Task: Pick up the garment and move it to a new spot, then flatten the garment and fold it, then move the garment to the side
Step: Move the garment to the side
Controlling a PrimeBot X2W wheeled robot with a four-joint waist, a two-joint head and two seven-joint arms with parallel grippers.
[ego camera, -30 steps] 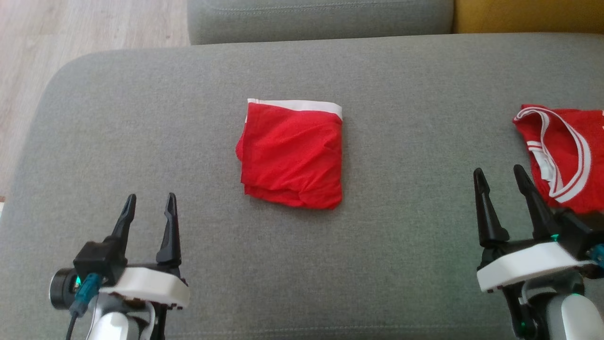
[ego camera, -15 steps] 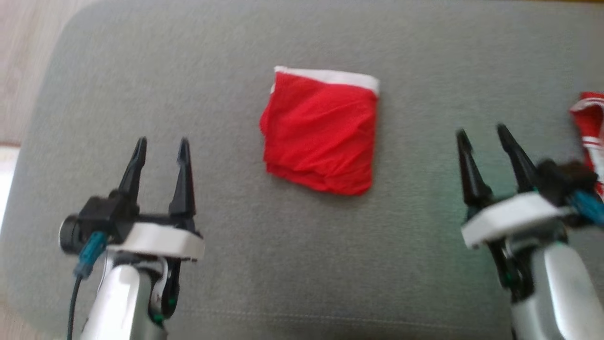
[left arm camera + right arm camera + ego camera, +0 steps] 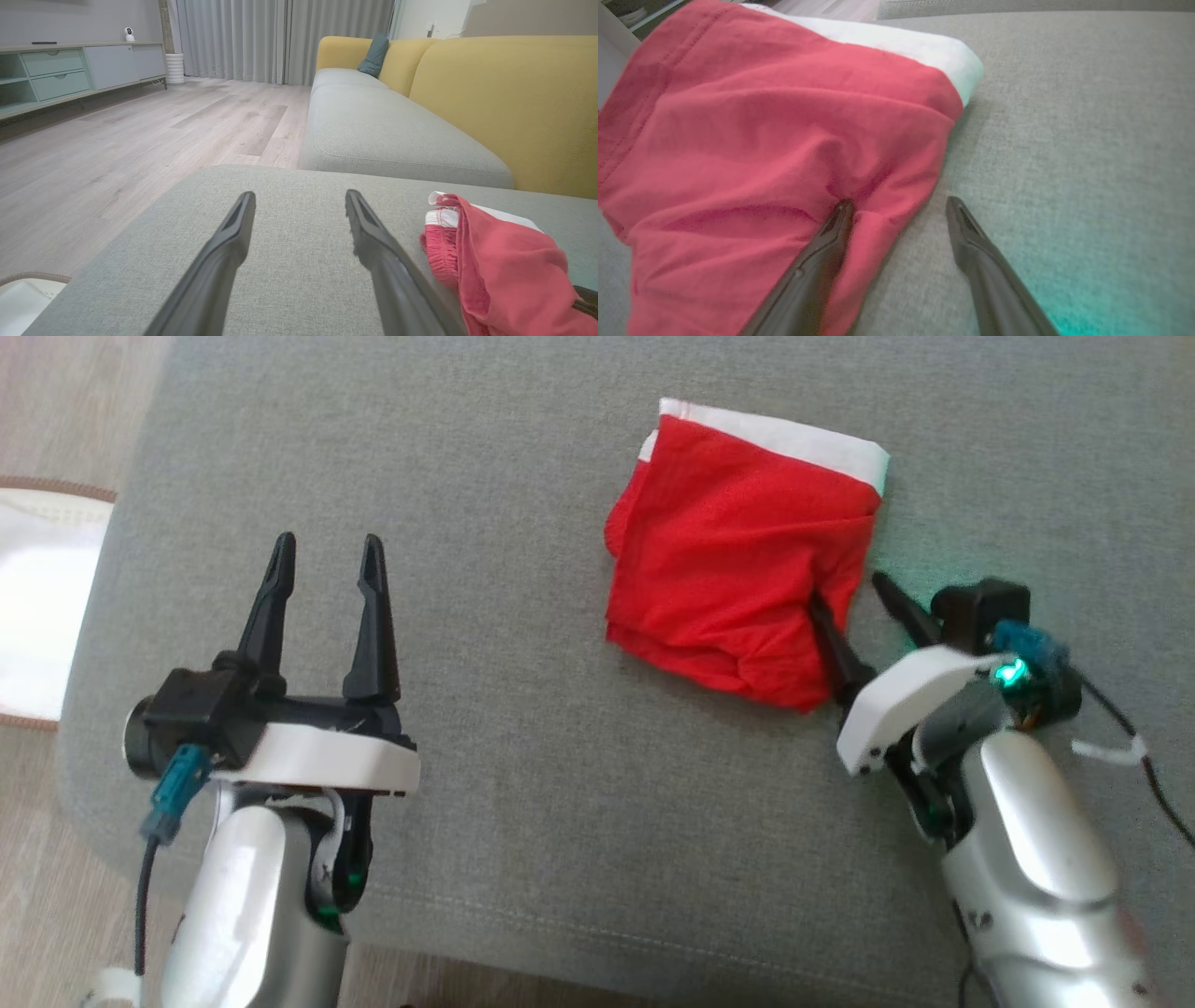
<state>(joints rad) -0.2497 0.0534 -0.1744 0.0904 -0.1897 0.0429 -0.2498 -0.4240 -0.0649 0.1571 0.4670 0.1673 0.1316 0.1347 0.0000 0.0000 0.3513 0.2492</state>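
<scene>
Spread wide, the right gripper (image 3: 846, 590) is set at the near right edge of the garment (image 3: 738, 560), with nothing clamped between its jaws. In the right wrist view, the tip of one finger (image 3: 822, 252) is pressed onto the red cloth, where a small dimple and radiating creases are formed, while the other finger (image 3: 980, 252) is held over bare grey fabric just beside the garment's edge. A green light (image 3: 1006, 672) is lit on that wrist, and a green tint is cast on the cushion near it. The garment is laid folded into a rough square on the grey sofa cushion (image 3: 523, 504), just right of centre in the head view, with a white band (image 3: 775, 434) along its far edge and loose folds bunched at its near edge. The left gripper (image 3: 329, 539) is also held open and empty, over bare cushion well to the left of the garment and apart from it; in the left wrist view the garment is seen low at the right, beyond that gripper's right finger. Pale wood floor (image 3: 140, 126) is visible past the cushion's left edge, and a yellow sofa back (image 3: 504, 102) is seen behind the seat.
</scene>
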